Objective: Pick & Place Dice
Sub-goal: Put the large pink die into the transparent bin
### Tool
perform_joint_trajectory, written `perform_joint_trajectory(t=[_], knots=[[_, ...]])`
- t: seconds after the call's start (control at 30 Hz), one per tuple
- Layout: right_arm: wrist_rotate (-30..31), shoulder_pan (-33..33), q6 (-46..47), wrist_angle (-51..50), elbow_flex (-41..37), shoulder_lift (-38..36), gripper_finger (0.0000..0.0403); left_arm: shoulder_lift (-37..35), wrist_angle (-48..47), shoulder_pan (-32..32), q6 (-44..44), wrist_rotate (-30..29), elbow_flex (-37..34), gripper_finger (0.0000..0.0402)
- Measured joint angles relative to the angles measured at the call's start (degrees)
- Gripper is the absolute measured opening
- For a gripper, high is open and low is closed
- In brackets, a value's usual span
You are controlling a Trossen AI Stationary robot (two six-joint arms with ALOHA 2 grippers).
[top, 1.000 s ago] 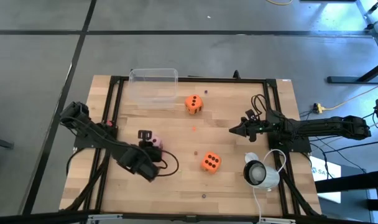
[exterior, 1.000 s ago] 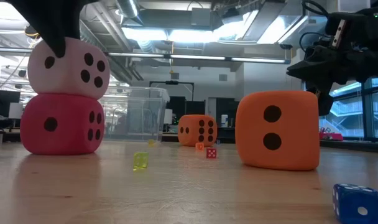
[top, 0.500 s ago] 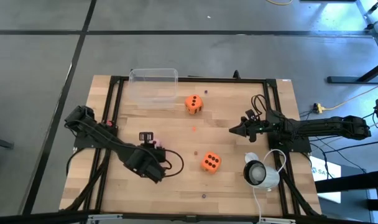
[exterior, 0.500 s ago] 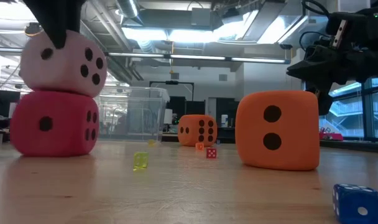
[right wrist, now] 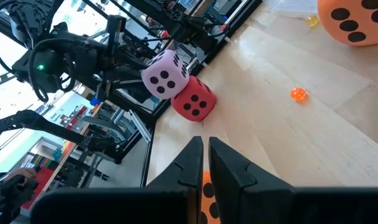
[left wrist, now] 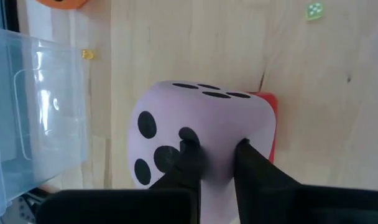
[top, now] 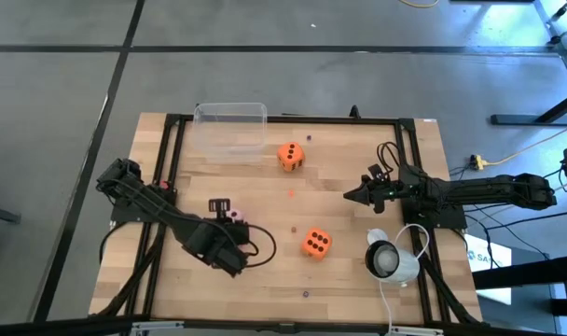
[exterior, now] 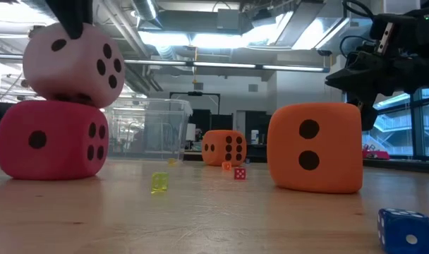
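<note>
The pale pink die sits tilted on top of the red die at the table's left, near side. My left gripper is shut on the pink die from above; only the red die's edge shows beneath. One orange die rests on the table near the middle, the other farther back. My right gripper hovers shut at the right, touching nothing. My left gripper pinches the pink die's upper face between its two fingers, coming from above and pointing down. The soft face bulges between them. The die is tilted, its underside resting on the red die.
A clear plastic bin stands at the far left edge. Tiny dice lie scattered: yellow-green, red, blue. A white round device with a cable sits at the near right. Bare wood lies between the orange dice.
The pink die has tipped over to a tilt in my left gripper's hold. The red die beneath it has slid along the table toward the near left. My right arm has kept still.
</note>
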Motion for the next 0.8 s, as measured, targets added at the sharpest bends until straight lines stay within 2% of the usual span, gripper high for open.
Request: perform_joint_trajectory(t=[0.07, 0.4, 0.57, 0.8], knots=[[0.0, 0.01, -0.01, 0.0, 0.0, 0.0, 0.0027, 0.0, -0.41, 0.0, -0.08, -0.25, 0.6, 0.001], [0.0, 0.0, -0.02, 0.0, 0.0, 0.0, 0.0027, -0.37, -7.26, 0.17, -3.1, -6.32, 7.97, 0.0002], [0.0, 0.01, -0.02, 0.0, 0.0, 0.0, 0.0027, -2.2, -7.6, 1.28, -5.13, -8.78, 8.55, 0.0001], [0.0, -0.01, -0.02, 0.0, 0.0, 0.0, 0.0027, -6.42, -7.62, 7.25, -6.65, -19.87, 8.55, 0.0001]])
